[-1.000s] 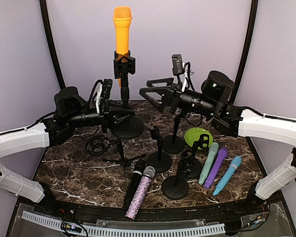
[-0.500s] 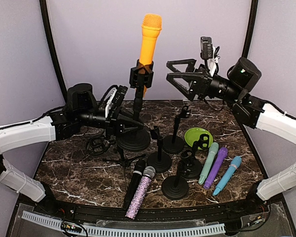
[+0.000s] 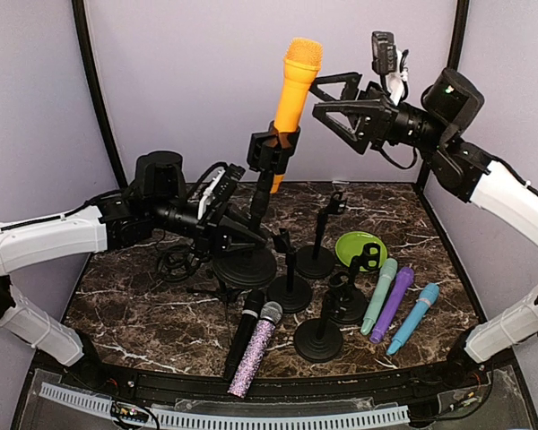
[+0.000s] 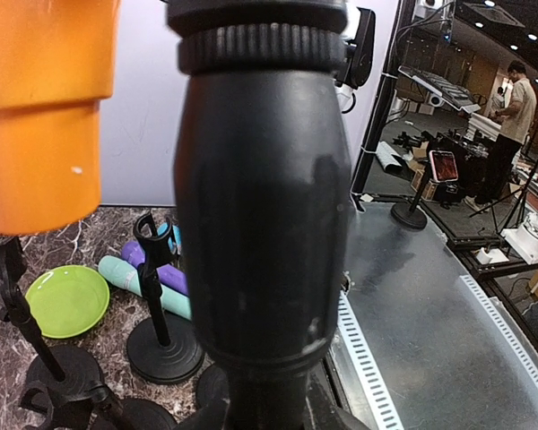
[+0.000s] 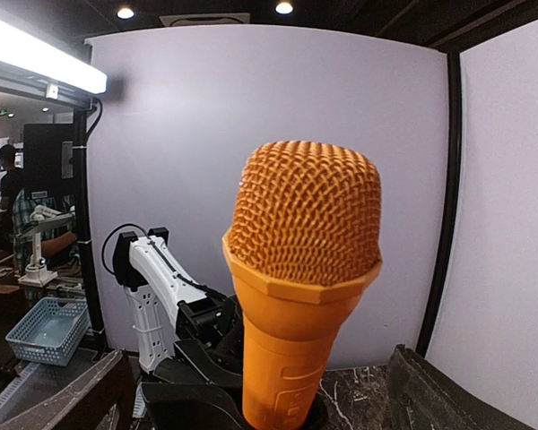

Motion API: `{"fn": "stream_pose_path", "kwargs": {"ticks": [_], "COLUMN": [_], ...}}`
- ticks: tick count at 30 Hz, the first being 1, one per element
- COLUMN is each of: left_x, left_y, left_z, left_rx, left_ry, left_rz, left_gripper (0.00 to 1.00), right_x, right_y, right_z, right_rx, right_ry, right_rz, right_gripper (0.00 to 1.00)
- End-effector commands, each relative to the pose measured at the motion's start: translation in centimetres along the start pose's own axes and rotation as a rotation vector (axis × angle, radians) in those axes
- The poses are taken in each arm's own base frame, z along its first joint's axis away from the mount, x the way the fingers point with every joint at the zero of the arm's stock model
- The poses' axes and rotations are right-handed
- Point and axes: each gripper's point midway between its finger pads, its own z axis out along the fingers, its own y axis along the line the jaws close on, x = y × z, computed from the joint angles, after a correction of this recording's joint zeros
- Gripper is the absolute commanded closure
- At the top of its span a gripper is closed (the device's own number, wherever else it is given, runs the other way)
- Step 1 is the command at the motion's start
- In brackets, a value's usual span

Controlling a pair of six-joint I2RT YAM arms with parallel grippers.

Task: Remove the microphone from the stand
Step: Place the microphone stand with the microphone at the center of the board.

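The orange microphone [image 3: 296, 98] sits in the clip [image 3: 273, 150] at the top of the tall stand [image 3: 262, 193], above the back middle of the table [image 3: 125, 305]. It leans, head up and over toward the right wall. A second ago the stand stood upright, farther back and more to the left; its round base [image 3: 244, 267] is now nearer the table's centre and the whole pole is tipped rightward.

The left claw [image 3: 239, 226] is closed narrow on the lower pole of the stand, and that grip looks to be what has tilted it. The right claw [image 3: 323, 97] was lower and partly closed. It has risen and spread to full width, and now hangs just beside the microphone's head, holding nothing. In the right wrist view the mesh head [image 5: 303, 215] is lined up between the 2 fingers [image 5: 72, 394] but is not touched.

So the microphone has been offered to the free arm: next would come closing on its body and pulling it out along its own axis, the clip being the likely snag.

Near the right edge lie 3 spare microphones [image 3: 393, 303] beside a green dish [image 3: 359, 246].
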Motion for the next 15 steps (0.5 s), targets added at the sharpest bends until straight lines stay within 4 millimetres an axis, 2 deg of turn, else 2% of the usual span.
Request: {"fn": "stream_pose_path", "kwargs": {"ticks": [1, 8, 15], "left_x": [-3.2, -2.9, -2.9], "left_y": [-1.4, -1.2, 0.4], "left_z": [-0.2, 0.0, -0.6], "left_rx": [0.059, 0.056, -0.068], "left_ry": [-0.057, -0.045, -0.042], "left_rz": [0.106, 0.095, 0.129], "left_gripper": [1.0, 1.0, 1.0], "right_x": [0.4, 1.2, 1.1], "right_y": [1.1, 1.6, 3.0], "right_z": [0.7, 1.3, -0.3], "right_rx": [-0.127, -0.223, -0.19], "right_ry": [0.044, 0.069, 0.058], "right_rz": [0.021, 0.067, 0.043], "right_gripper": [0.01, 0.03, 0.11]}}
